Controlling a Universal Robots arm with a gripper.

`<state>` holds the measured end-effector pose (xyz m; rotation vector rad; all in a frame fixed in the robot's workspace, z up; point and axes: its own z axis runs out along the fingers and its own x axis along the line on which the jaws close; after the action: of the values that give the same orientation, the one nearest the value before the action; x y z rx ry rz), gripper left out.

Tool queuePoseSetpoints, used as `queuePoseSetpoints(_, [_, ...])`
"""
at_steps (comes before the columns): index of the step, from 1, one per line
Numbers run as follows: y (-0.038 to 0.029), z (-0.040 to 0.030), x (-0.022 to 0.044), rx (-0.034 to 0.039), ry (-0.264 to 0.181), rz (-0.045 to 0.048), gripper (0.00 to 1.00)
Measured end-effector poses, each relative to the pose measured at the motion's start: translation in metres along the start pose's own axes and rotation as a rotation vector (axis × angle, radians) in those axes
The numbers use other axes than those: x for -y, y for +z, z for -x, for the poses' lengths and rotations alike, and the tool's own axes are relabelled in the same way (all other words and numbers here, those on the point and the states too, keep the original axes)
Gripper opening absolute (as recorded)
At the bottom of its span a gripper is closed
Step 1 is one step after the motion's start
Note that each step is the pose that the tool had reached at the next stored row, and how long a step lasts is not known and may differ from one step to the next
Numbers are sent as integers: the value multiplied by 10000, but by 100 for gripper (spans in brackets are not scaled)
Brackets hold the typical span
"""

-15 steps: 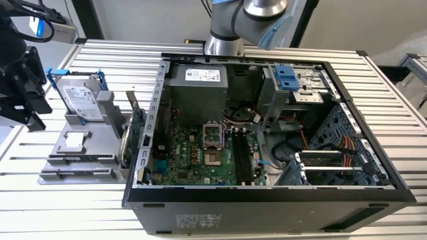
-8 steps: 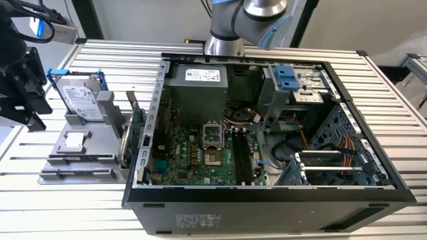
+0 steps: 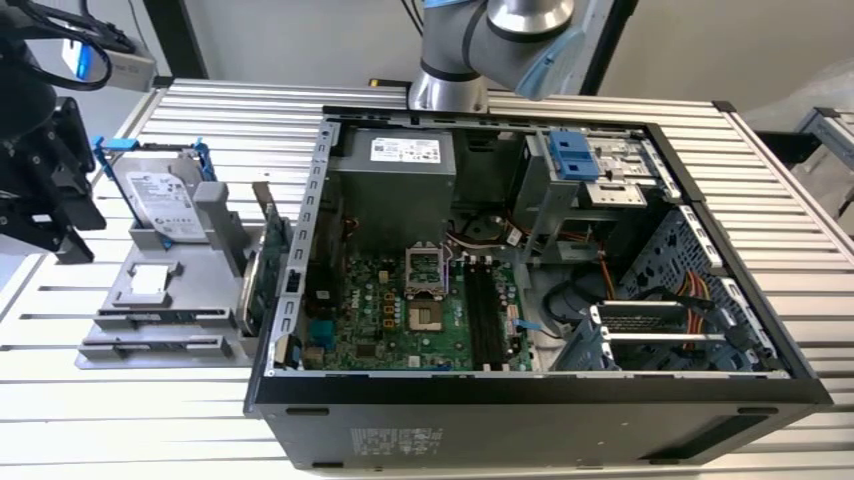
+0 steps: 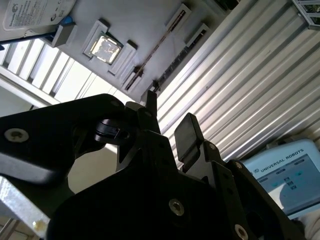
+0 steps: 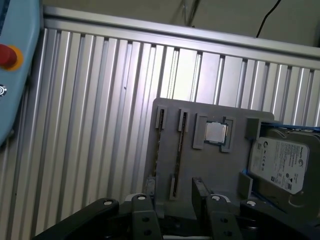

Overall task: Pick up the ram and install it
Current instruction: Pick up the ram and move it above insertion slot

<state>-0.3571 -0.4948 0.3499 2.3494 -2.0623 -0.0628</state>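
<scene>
Wide-open gripper (image 5: 174,190) above gray tray (image 5: 220,165); ram (image 5: 178,152) on edge, seemingly beneath the gap between fingers (image 5: 201,192).

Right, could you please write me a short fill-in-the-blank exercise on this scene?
In the exterior view, the grey plastic parts tray lies to the ___ of the open black computer case.
The silver hard drive sits in a ___ frame.
The long narrow ram stick stands in the grey ___.
The black end effector holds ___.
Missing: left; blue; tray; nothing.
</scene>
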Motion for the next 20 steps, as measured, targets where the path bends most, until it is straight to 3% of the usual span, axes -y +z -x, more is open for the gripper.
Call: queuePoseSetpoints(20, [62, -1, 3, -1, 0, 0, 100])
